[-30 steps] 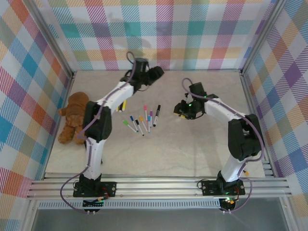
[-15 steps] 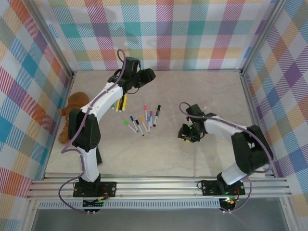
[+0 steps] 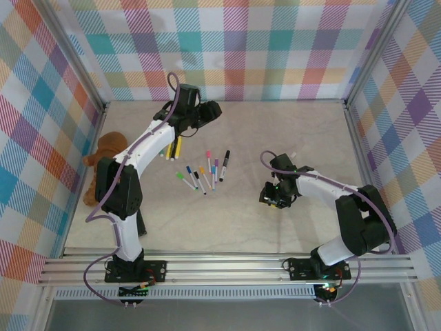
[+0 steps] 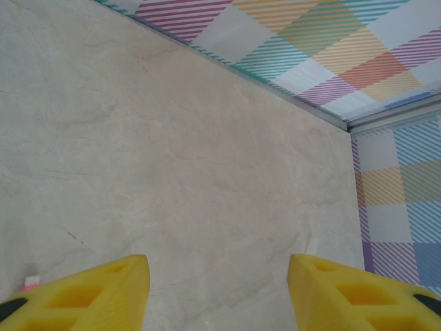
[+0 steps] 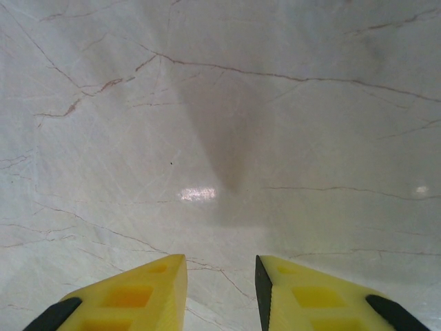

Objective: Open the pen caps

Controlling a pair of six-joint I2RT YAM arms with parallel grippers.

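Top and wrist views: we see the left end effector (image 3: 212, 110) near the far bench (image 3: 241, 227) edge, fingers wide apart, empty; the right end effector (image 3: 270, 196) over bare bench, fingers narrowly apart; the pen caps (image 3: 202, 169) sit on pens clustered between both arms.
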